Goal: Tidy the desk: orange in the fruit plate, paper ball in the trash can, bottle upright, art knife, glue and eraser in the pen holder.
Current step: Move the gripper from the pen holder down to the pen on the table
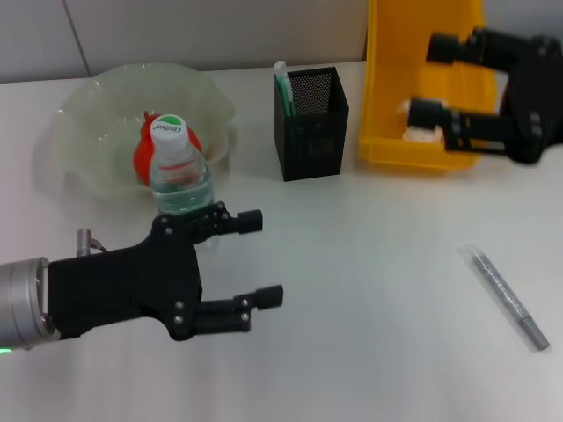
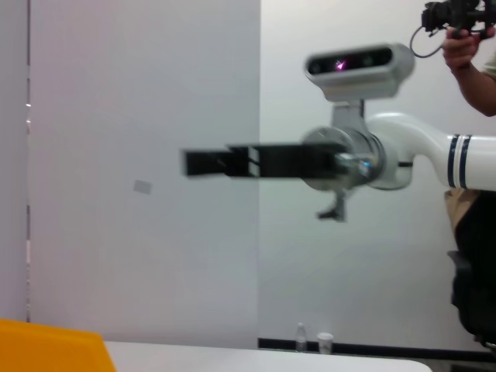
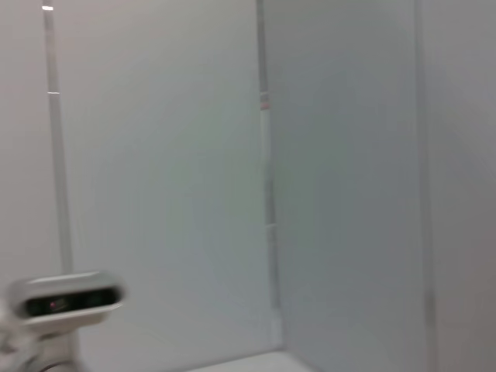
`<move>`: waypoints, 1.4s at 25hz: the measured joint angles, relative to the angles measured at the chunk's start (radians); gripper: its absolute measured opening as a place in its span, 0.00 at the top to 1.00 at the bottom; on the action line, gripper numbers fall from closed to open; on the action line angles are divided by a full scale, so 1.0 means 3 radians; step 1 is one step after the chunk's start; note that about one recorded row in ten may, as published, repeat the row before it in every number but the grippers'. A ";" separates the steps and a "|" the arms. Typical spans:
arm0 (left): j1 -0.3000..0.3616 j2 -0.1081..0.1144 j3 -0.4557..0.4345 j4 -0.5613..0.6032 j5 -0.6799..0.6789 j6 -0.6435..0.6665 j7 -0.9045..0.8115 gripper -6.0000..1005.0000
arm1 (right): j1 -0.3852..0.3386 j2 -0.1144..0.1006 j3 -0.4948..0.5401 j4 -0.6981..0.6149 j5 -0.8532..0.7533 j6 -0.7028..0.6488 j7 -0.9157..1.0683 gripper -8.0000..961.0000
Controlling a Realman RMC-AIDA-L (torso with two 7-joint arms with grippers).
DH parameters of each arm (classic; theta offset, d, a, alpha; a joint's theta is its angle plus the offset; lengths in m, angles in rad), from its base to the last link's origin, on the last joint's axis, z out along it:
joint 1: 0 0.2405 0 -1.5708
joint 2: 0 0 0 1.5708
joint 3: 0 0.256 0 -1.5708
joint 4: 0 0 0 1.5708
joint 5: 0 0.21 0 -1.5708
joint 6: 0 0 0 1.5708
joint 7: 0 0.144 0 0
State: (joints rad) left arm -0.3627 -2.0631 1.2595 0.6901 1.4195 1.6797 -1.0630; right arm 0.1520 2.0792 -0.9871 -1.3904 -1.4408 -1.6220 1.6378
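The bottle [image 1: 179, 173] stands upright in front of the fruit plate [image 1: 88, 114]; its base is hidden behind my left gripper [image 1: 264, 258], which is open and empty just in front of it. The orange [image 1: 141, 156] lies in the fruit plate, behind the bottle. My right gripper [image 1: 431, 79] is open over the yellow trash can [image 1: 396, 88]. The white paper ball [image 1: 420, 134] shows in the can under its lower finger. The black mesh pen holder [image 1: 312, 114] holds a white-and-green item [image 1: 282, 81]. A grey pen-like art knife [image 1: 507, 296] lies on the table at the right. The eraser is not in view.
The left wrist view shows my right arm's gripper [image 2: 225, 161] against a wall and a corner of the trash can [image 2: 46, 345]. The right wrist view shows mostly walls, with a camera at the lower left. The white table [image 1: 369, 290] spreads between the left gripper and the knife.
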 joint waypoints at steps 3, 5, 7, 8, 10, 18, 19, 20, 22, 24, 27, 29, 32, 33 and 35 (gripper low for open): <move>-0.0008 -0.0004 -0.0119 -0.0019 -0.0001 -0.0001 -0.0014 0.19 | 0.0041 -0.0001 0.0105 0.0101 -0.0162 -0.0321 -0.0132 0.19; -0.0030 -0.0006 -0.0171 -0.0058 -0.0002 0.0000 -0.0027 0.19 | 0.0054 -0.0001 0.0101 0.0117 -0.0318 -0.0422 -0.0259 0.19; -0.0077 -0.0005 -0.0208 -0.0123 -0.0002 0.0004 -0.0072 0.19 | 0.0065 0.0003 0.0073 0.0124 -0.0504 -0.0466 -0.0342 0.19; -0.0079 -0.0005 -0.0209 -0.0125 -0.0002 0.0004 -0.0074 0.19 | 0.0065 0.0003 0.0073 0.0124 -0.0504 -0.0466 -0.0342 0.19; -0.0093 -0.0004 -0.0210 -0.0132 0.0006 -0.0002 -0.0106 0.19 | 0.0072 0.0002 0.0069 0.0132 -0.0588 -0.0467 -0.0340 0.19; -0.0091 0.0005 -0.0220 -0.0115 0.0000 -0.0011 -0.0110 0.19 | 0.0193 0.0004 0.0095 -0.0274 -0.1419 -0.0420 0.0331 0.19; -0.0097 0.0005 -0.0220 -0.0116 0.0002 -0.0012 -0.0109 0.19 | 0.0219 0.0004 0.0095 -0.0313 -0.1504 -0.0419 0.0413 0.19; -0.0114 0.0005 -0.0220 -0.0124 0.0008 -0.0017 -0.0111 0.19 | 0.0246 0.0003 0.0096 -0.0371 -0.1608 -0.0418 0.0524 0.19; -0.0155 0.0002 -0.0221 -0.0136 0.0017 -0.0038 -0.0123 0.19 | 0.0296 0.0002 0.0097 -0.0497 -0.1816 -0.0418 0.0756 0.19; -0.0161 0.0002 -0.0221 -0.0138 0.0019 -0.0043 -0.0127 0.19 | 0.0345 0.0002 0.0084 -0.0702 -0.2067 -0.0433 0.1000 0.19; -0.0175 0.0001 -0.0221 -0.0139 0.0021 -0.0046 -0.0137 0.19 | 0.0452 0.0002 0.0003 -0.1069 -0.2539 -0.0521 0.1466 0.19; -0.0177 0.0000 -0.0221 -0.0139 0.0022 -0.0047 -0.0138 0.19 | 0.0491 0.0000 -0.0019 -0.1147 -0.2661 -0.0569 0.1596 0.19; -0.0179 0.0000 -0.0212 -0.0139 0.0023 -0.0049 -0.0164 0.19 | 0.0722 -0.0001 -0.0049 -0.1304 -0.3057 -0.0938 0.1954 0.19; -0.0179 0.0000 -0.0212 -0.0139 0.0023 -0.0049 -0.0164 0.19 | 0.0722 -0.0001 -0.0049 -0.1304 -0.3057 -0.0938 0.1954 0.19; -0.0181 -0.0001 -0.0208 -0.0139 0.0024 -0.0051 -0.0168 0.19 | 0.0833 -0.0002 -0.0082 -0.1316 -0.3236 -0.1075 0.2077 0.19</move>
State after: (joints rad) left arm -0.4171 -2.0633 1.1972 0.6485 1.4266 1.6645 -1.1135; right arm 0.4019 2.0787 -1.0116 -1.7852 -2.4115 -1.9445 2.2609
